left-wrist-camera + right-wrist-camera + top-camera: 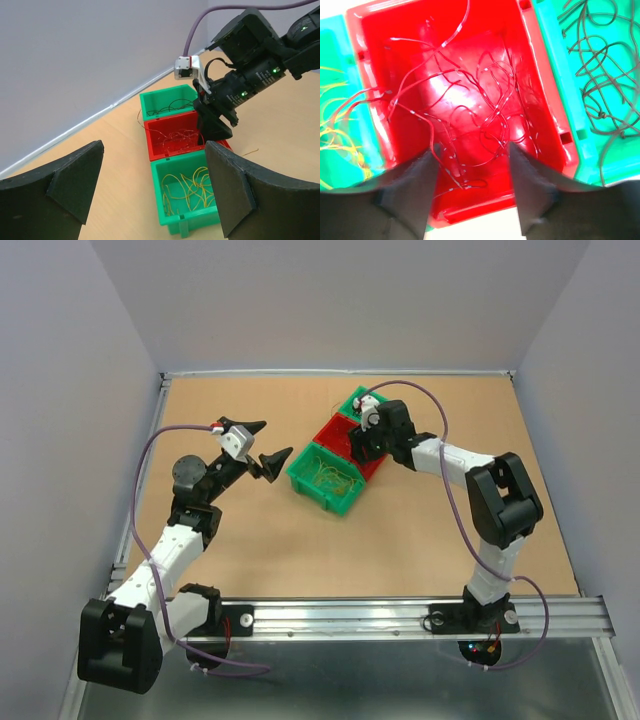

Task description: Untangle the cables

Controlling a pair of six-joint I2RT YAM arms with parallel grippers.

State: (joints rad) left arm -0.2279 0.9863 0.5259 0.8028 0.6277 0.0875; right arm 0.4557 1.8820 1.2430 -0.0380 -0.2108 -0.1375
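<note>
Three small bins stand in a diagonal row. The near green bin (322, 480) holds yellow cables (192, 182). The red bin (338, 434) holds thin red cables (485, 95). The far green bin (357, 400) holds dark cables (595, 85). My right gripper (471, 150) is open, its tips down inside the red bin among the red strands, gripping nothing; it also shows in the top view (360, 443). My left gripper (276, 438) is open and empty, in the air left of the bins; in its wrist view (154, 147) it faces the bins.
One loose yellow strand (250, 151) lies on the brown table (300, 550) beside the red bin. Some red strands hang over the red bin's wall toward the yellow bin (340, 107). Grey walls surround the table.
</note>
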